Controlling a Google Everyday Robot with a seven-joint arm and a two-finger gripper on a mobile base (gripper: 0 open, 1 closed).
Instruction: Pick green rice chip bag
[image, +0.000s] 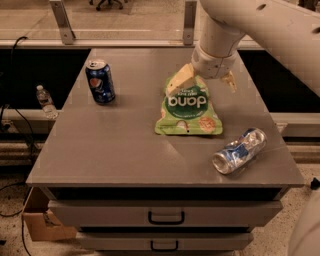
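Green rice chip bag (189, 107): lies flat on the grey cabinet top (115, 145), a little right of centre, with its white lettering upside down to the camera. It is a light-green pouch with a dark green round panel and tan chip pictures along its near edge.
Gripper (203, 88): hangs low over the far end of the bag, at the tip of the white arm (260, 25), which comes in from the upper right.
Fingers (179, 82): spread wide. One tan finger lies over the bag's far corner, and the other sticks out beyond the bag's opposite side. Nothing is held between them, and whether the tan finger touches the bag cannot be told.
Blue soda can (100, 81): stands upright on the far left part of the top, well apart from the bag.
Crushed silver-blue can (239, 151): lies on its side near the right front edge, just beyond the bag's near right corner and not touching it.
Drawers (166, 217): two, shut, below the top, each with a dark handle.
Water bottle (46, 101): stands upright on the low ledge to the left of the cabinet.
Cardboard box (42, 225): on the floor at the cabinet's lower left.
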